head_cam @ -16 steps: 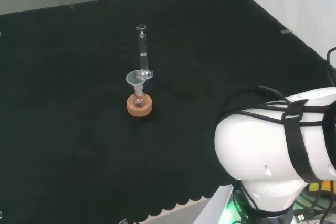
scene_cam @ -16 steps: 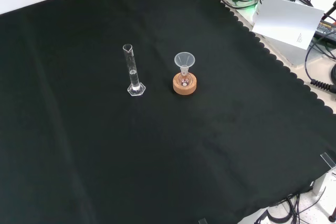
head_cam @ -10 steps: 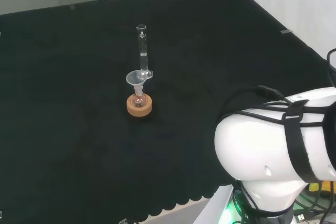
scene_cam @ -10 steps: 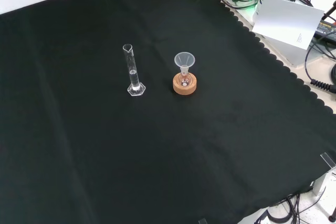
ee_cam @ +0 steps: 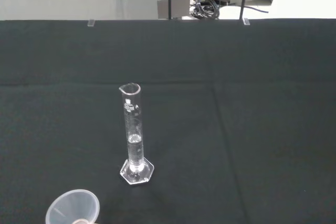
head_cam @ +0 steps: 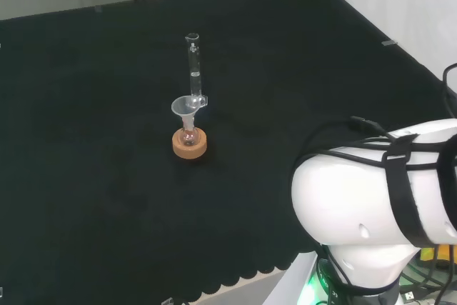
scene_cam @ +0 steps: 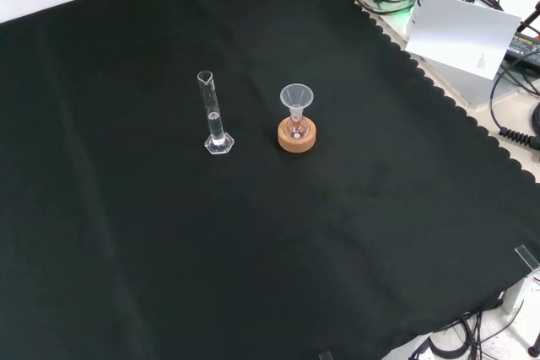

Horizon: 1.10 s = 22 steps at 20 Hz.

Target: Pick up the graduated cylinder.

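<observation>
The tall, narrow clear glass graduated cylinder (scene_cam: 213, 115) stands upright on its small hexagonal foot near the middle of the black-clothed worktop (scene_cam: 253, 259). In the front view it is just left of a clear plastic funnel (scene_cam: 296, 96) sitting in a small flask on a cork ring (scene_cam: 297, 137), apart from them. It looks light, rigid, smooth, breakable and top-heavy, with a little liquid low down, so I'd take it around mid-tube. Whether the hand is open or closed, I cannot tell.
</observation>
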Available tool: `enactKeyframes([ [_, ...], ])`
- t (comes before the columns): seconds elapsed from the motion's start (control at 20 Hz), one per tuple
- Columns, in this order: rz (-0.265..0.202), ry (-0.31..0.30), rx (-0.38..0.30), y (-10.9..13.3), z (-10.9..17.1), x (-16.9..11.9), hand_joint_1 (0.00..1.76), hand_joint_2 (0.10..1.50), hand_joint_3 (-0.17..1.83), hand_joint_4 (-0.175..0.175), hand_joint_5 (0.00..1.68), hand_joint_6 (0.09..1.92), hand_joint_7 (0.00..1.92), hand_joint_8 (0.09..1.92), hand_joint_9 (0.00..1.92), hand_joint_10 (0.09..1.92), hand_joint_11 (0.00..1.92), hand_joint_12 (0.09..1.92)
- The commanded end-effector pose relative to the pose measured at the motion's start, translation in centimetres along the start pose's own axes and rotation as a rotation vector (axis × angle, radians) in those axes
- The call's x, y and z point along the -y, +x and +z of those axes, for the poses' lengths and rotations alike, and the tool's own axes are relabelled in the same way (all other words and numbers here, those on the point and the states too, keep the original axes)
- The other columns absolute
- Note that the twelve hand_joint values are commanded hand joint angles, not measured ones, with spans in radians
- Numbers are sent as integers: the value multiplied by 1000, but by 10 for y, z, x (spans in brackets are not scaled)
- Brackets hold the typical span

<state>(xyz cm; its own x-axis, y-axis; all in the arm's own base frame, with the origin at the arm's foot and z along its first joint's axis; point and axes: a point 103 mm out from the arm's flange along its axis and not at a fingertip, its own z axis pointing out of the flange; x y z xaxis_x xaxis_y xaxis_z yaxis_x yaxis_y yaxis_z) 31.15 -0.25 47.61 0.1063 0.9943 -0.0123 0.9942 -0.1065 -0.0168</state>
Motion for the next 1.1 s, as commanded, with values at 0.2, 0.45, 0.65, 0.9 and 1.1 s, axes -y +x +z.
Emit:
enactKeyframes([
  [0.2,80,14,-30,-28,33,-14,0,1203,365,-18,203,87,2,336,106,642,0,1267],
  [0.45,68,24,-40,-36,67,-36,0,1211,329,-24,218,87,31,398,147,652,0,1291],
  [0.65,45,34,-80,-38,104,-69,29,1205,309,-32,230,87,38,424,162,658,0,1293],
  [0.9,-27,-2,-116,-32,144,-113,122,1184,278,-40,255,87,67,476,200,674,0,1294],
  [1.1,-59,8,-136,-26,175,-143,171,1173,262,-43,270,87,92,517,223,681,0,1310],
])
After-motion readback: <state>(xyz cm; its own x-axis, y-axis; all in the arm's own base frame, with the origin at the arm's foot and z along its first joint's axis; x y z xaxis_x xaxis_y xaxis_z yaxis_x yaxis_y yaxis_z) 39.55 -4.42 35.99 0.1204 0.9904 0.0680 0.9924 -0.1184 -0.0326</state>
